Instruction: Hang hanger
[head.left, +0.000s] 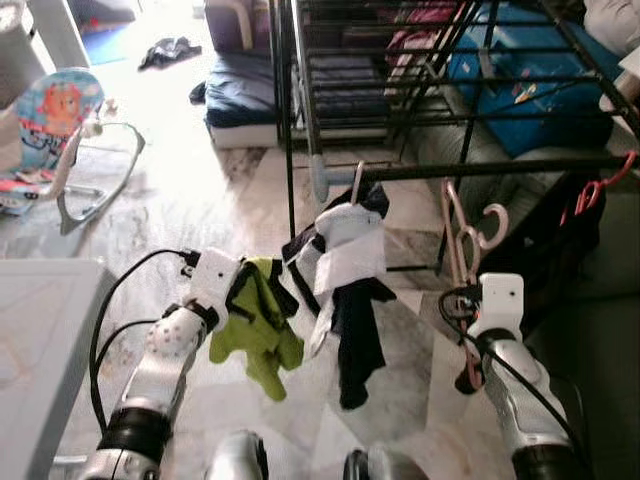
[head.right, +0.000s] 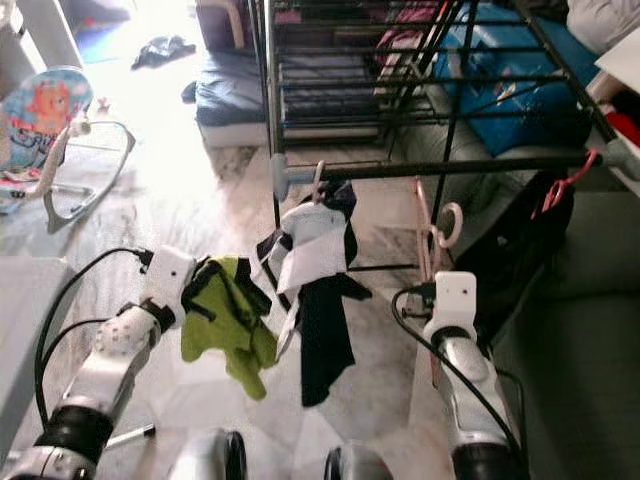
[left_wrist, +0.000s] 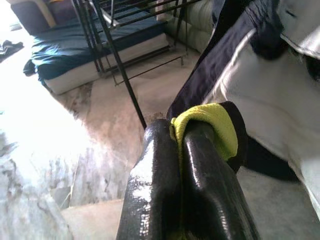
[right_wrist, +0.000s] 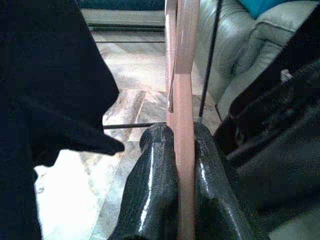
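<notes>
The left gripper (left_wrist: 182, 137) has its jaws clenched on a lime-green garment (head.left: 258, 325), held just left of the black-and-white clothes (head.left: 345, 290) hanging from the drying rack's rail (head.left: 480, 168). The right gripper (right_wrist: 184, 137) grasps a pink hanger (right_wrist: 184, 75) below that rail, beside a dark hanging garment (head.left: 545, 240).

Glossy black gripper fingers (right_wrist: 155, 200), smooth pink plastic hanger (right_wrist: 184, 100), soft lime-green cloth (head.left: 258, 325), polished marble floor (head.left: 200, 215).
</notes>
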